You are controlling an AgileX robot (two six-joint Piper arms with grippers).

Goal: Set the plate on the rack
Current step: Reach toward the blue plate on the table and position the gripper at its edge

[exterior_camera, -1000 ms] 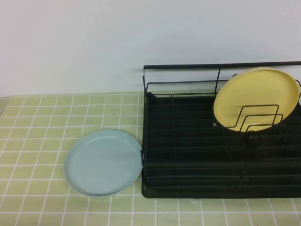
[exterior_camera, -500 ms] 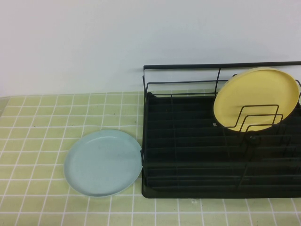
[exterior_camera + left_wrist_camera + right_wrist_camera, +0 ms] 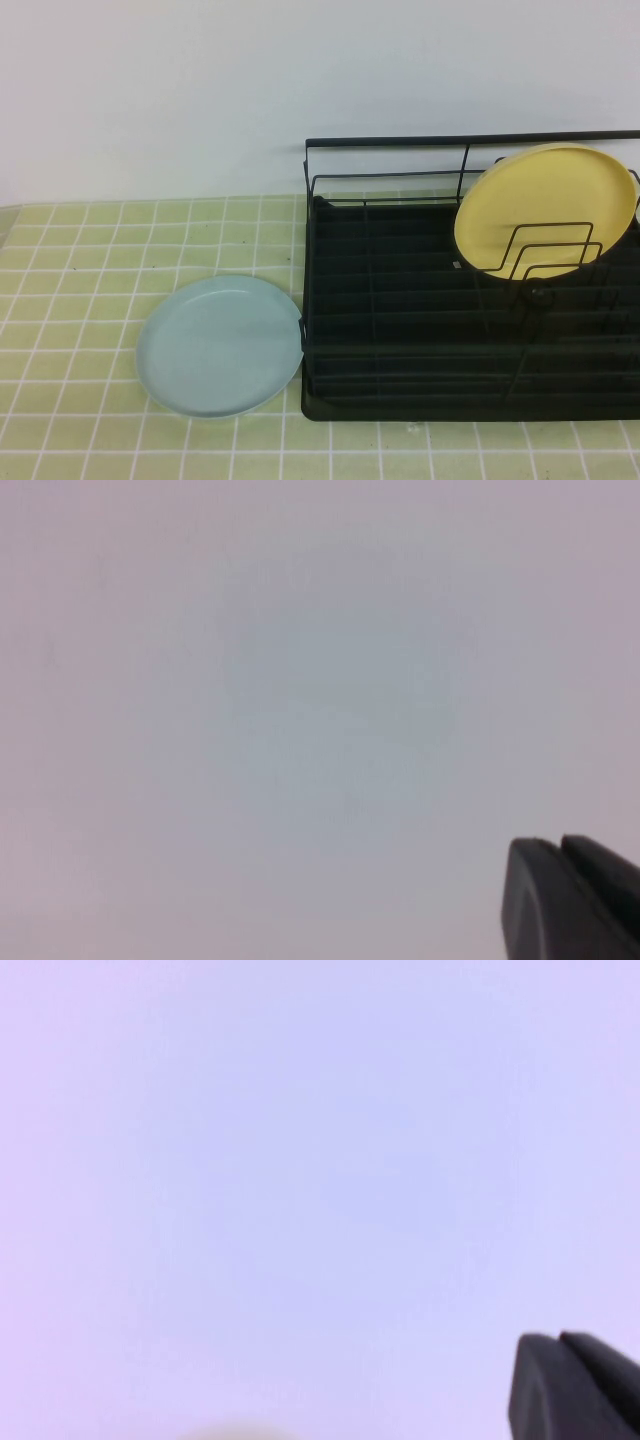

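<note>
A pale blue plate (image 3: pixel 220 346) lies flat on the green tiled table, its right rim touching the left side of the black wire dish rack (image 3: pixel 400 300). A yellow plate (image 3: pixel 545 210) stands upright in the rack's slots at the back right. Neither arm shows in the high view. My left gripper (image 3: pixel 558 850) appears only in its wrist view, shut with its dark fingers pressed together and nothing between them, facing a blank pale surface. My right gripper (image 3: pixel 557 1340) is likewise shut and empty in its wrist view, in front of a plain pale surface.
The rack (image 3: pixel 330 240) fills the right half of the table, with a raised rail along its back. A white wall rises behind the table (image 3: pixel 80 260). Green tiled surface extends left of and in front of the blue plate.
</note>
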